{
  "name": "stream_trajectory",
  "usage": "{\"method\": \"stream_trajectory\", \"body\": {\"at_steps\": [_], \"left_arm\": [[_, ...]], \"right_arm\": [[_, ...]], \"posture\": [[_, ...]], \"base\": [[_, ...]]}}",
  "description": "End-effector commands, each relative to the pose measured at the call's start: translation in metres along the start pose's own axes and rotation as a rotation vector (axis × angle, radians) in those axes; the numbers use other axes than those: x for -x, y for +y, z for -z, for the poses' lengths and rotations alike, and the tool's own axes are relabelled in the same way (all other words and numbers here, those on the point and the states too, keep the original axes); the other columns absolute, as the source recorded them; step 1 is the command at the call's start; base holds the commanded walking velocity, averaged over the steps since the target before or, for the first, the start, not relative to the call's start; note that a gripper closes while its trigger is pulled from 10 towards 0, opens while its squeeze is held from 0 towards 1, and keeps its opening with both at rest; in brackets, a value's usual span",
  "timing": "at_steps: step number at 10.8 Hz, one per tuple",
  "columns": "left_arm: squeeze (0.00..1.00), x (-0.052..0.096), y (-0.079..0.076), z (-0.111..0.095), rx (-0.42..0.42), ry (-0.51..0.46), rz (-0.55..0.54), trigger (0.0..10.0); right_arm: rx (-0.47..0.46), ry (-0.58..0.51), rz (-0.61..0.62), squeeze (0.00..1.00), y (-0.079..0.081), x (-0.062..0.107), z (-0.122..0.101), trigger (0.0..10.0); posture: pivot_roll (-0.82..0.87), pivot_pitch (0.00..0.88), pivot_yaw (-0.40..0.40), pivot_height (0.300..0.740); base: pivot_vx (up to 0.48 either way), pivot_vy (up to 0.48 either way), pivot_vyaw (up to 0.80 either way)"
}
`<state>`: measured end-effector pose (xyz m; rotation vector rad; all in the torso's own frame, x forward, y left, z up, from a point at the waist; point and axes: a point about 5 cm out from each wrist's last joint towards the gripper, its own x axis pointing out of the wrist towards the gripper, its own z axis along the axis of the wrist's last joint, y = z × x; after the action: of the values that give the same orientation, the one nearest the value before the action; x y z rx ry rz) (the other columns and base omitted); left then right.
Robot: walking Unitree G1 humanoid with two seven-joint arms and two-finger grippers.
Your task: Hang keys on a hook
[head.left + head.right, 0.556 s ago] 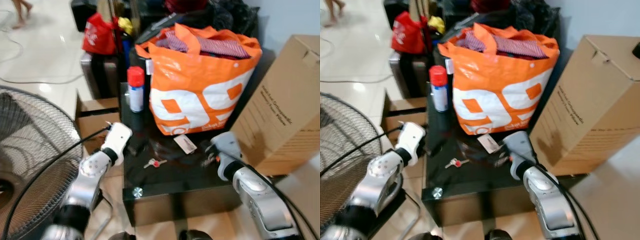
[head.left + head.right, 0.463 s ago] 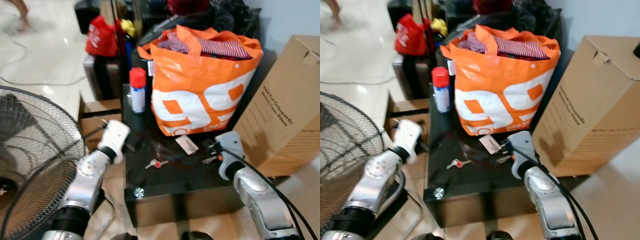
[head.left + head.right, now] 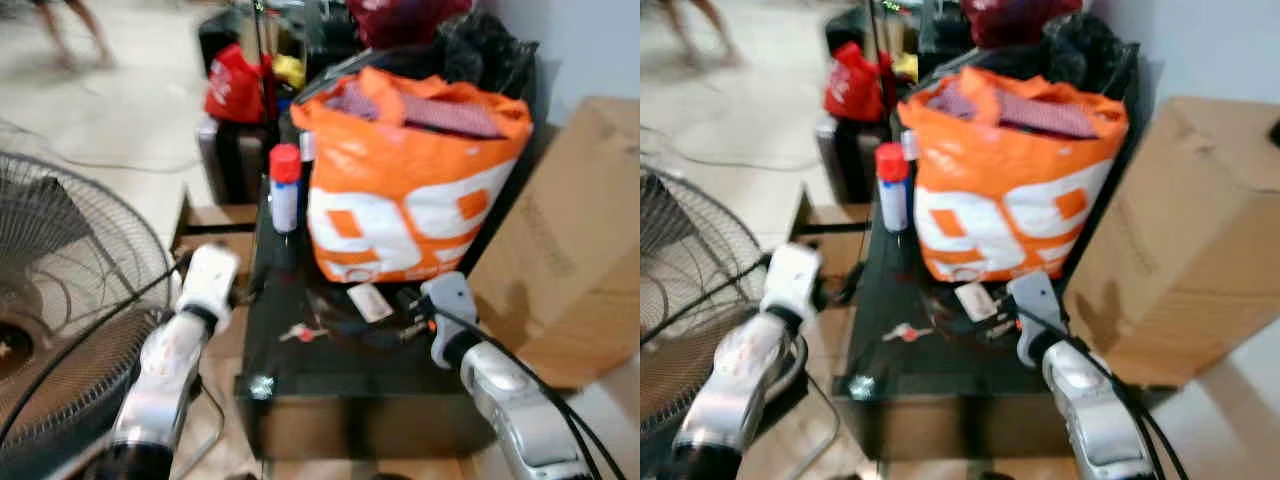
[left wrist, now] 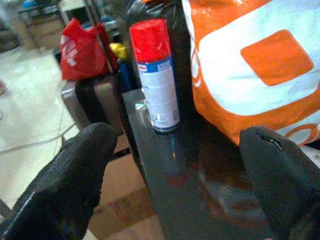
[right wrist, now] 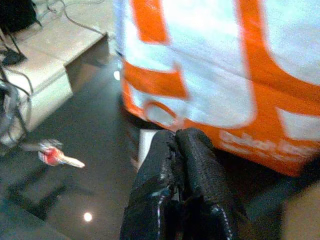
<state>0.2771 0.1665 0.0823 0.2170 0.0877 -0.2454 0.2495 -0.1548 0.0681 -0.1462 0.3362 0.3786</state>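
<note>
One glossy black table (image 3: 330, 385) stands on a pale tiled floor (image 3: 110, 120). On it sits an orange bag (image 3: 410, 190) with big white lettering, too blurred to read. Keys (image 3: 300, 332) lie in front of the bag; a red-capped spray can (image 4: 156, 75) stands beside it. Near the bag, the left gripper (image 4: 180, 170) is spread wide and the right gripper (image 5: 177, 175) is pressed closed, empty. A cardboard box (image 3: 570, 250) flanks the bag.

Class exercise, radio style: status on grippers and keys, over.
Left gripper open by spray can. Right gripper shut, empty. Keys lie untouched on table.
</note>
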Motion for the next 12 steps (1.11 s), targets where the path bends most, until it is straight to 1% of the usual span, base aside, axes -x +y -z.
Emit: {"method": "stream_trajectory", "body": {"at_steps": [1,2,4,6,7,10,12], "left_arm": [[0.00,0.000,0.000,-0.005,0.009,-0.024,-0.022,10.0],[0.00,0.002,0.002,-0.003,0.033,-0.014,-0.047,10.0],[0.00,0.005,0.000,-0.005,0.015,-0.033,-0.046,10.0],[0.00,0.008,-0.002,-0.004,0.021,-0.040,-0.036,10.0],[0.00,0.009,-0.003,-0.003,0.027,-0.041,-0.037,10.0],[0.00,0.011,-0.004,-0.003,0.032,-0.045,-0.029,10.0],[0.00,0.011,-0.005,-0.004,0.031,-0.045,-0.024,10.0]], "right_arm": [[0.001,-0.007,0.026,0.00,-0.005,0.001,0.001,10.0],[0.016,-0.010,0.025,0.00,-0.006,0.001,0.001,10.0],[0.046,-0.010,-0.049,0.00,-0.001,0.002,0.001,10.0],[0.059,-0.005,-0.077,0.00,0.000,0.002,0.002,10.0],[0.070,-0.005,-0.099,0.00,0.002,0.002,0.002,10.0],[0.099,0.001,-0.129,0.00,0.005,0.002,0.004,10.0],[0.087,0.004,-0.108,0.00,0.003,0.002,0.005,10.0]], "posture": [[-0.13,0.000,0.000,0.740],[-0.13,0.000,-0.004,0.740],[-0.13,0.000,-0.011,0.740],[-0.12,0.000,-0.020,0.740],[-0.12,0.000,-0.023,0.740],[-0.12,0.000,-0.028,0.740],[-0.12,0.000,-0.030,0.740]], "base": [[0.000,0.000,0.00],[0.000,0.000,0.00],[0.000,0.000,0.00],[0.000,0.000,0.00],[0.270,0.000,0.00],[0.329,0.000,0.80],[0.356,0.000,0.00]]}}
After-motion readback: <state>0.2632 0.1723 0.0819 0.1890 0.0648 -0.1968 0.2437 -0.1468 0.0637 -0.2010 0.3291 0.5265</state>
